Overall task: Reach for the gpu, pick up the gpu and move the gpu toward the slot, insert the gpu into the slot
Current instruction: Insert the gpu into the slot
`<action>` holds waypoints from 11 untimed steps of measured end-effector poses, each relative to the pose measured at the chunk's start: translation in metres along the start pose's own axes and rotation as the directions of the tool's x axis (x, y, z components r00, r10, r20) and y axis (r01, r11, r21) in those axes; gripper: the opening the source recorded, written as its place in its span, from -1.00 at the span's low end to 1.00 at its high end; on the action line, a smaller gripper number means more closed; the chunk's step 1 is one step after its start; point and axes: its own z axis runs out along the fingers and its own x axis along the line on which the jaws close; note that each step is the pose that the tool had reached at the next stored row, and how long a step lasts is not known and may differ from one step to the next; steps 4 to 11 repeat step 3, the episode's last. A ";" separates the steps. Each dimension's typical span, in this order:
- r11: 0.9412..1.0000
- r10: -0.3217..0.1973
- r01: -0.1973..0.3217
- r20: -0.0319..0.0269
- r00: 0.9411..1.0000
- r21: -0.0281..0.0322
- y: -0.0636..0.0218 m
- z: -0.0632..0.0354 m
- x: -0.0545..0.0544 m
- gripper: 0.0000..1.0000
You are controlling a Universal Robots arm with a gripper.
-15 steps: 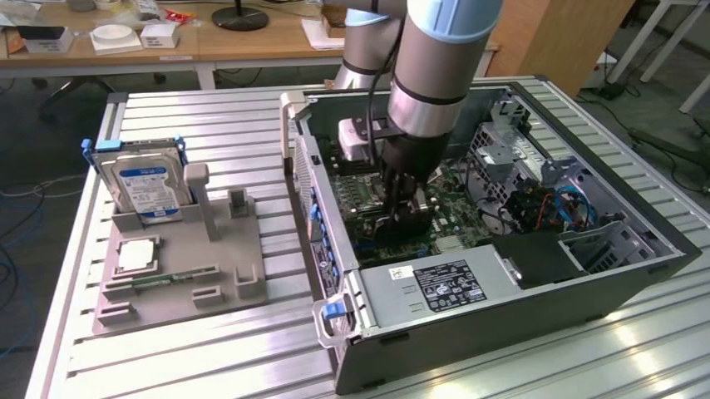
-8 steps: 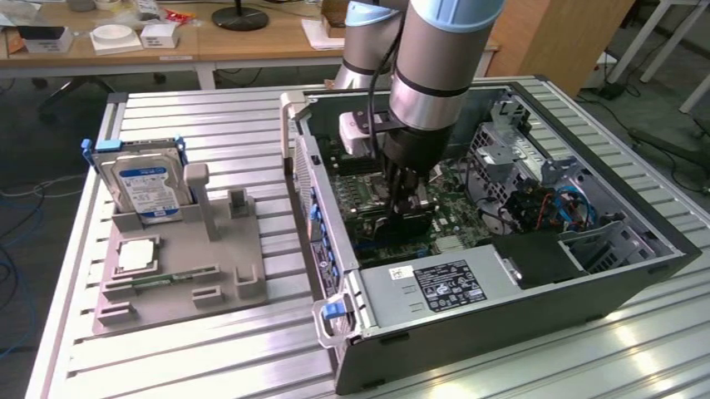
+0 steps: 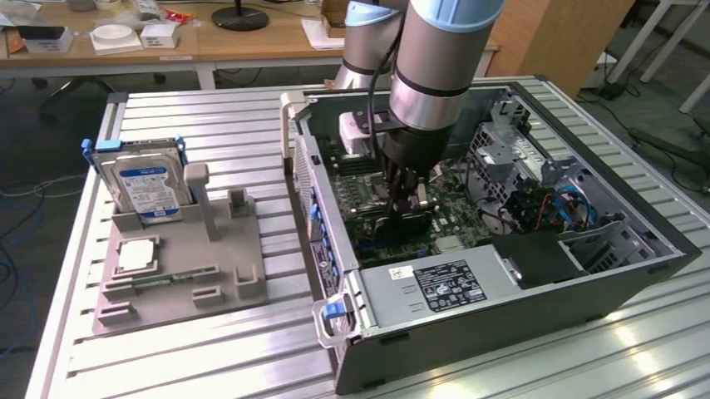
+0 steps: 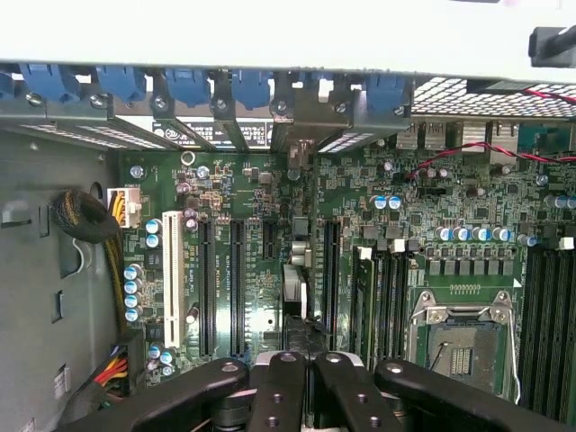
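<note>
GPU (image 4: 295,270): not gripped, edge-on below the closed fingers (image 4: 279,396), upright over the motherboard (image 4: 252,297), bracket seated at the case (image 3: 621,274) rear wall.

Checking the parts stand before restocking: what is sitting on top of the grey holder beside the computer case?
On the grey holder a hard drive stands upright, with a processor chip lying flat and a memory stick on its long edge. The hard drive hides the holder's slot under it.

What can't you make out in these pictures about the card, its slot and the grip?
Exterior view: the gripper and case wall hide the gpu's lower edge and the slot.
Wrist view: the gpu is edge-on; the shut gripper's fingers cover part of it, so its seating is unclear.
Exterior view: hard drive label text is too small.
</note>
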 end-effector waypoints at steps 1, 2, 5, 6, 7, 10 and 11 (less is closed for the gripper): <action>1.000 0.000 0.000 0.000 1.000 0.000 0.0000 0.0000 0.000 -0.80; 1.000 0.000 0.000 0.000 1.000 0.000 0.0000 0.0000 0.000 -0.80; 1.000 0.000 0.000 0.000 1.000 0.000 0.0000 0.0000 0.000 -0.80; 1.000 0.000 0.000 0.000 1.000 0.000 0.0000 0.0000 0.000 -0.80; 1.000 0.000 0.000 0.000 1.000 0.000 0.0000 0.0000 0.000 -0.80; 1.000 0.000 0.000 0.000 1.000 0.000 0.0000 0.0000 0.000 -0.80; 1.000 0.000 0.000 0.000 1.000 0.000 0.0000 0.0000 0.000 -0.80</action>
